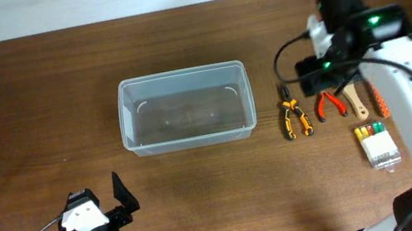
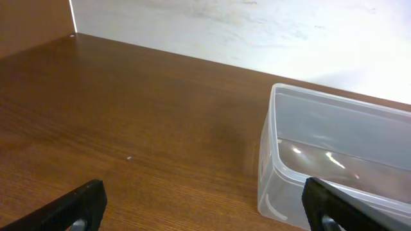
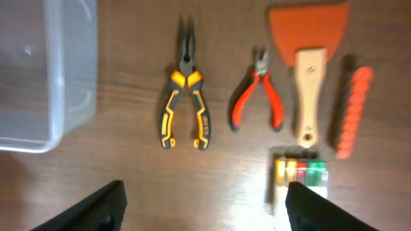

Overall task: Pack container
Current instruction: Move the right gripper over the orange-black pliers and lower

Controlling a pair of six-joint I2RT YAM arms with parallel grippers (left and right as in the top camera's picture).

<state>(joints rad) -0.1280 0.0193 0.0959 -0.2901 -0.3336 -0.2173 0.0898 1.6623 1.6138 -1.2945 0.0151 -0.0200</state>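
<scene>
The container [image 1: 191, 140] is a large clear tub, empty, at the table's middle. It also shows in the left wrist view [image 2: 334, 128] and at the left edge of the right wrist view [image 3: 38, 122]. My left gripper [image 1: 112, 205] is open and empty near the front edge, left of the tub; its fingers frame bare table [image 2: 205, 208]. My right gripper [image 1: 318, 76] hovers open and empty above a row of hand tools [image 3: 209, 205]: yellow-black pliers [image 3: 185, 109], red cutters [image 3: 260, 96], an orange scraper [image 3: 308, 64].
An orange ribbed tool [image 3: 352, 112] lies right of the scraper. A small clear box of coloured markers [image 3: 300, 176] lies below the tools, also in the overhead view [image 1: 378, 144]. The pliers [image 1: 294, 117] lie just right of the tub. A pale wall runs behind the table.
</scene>
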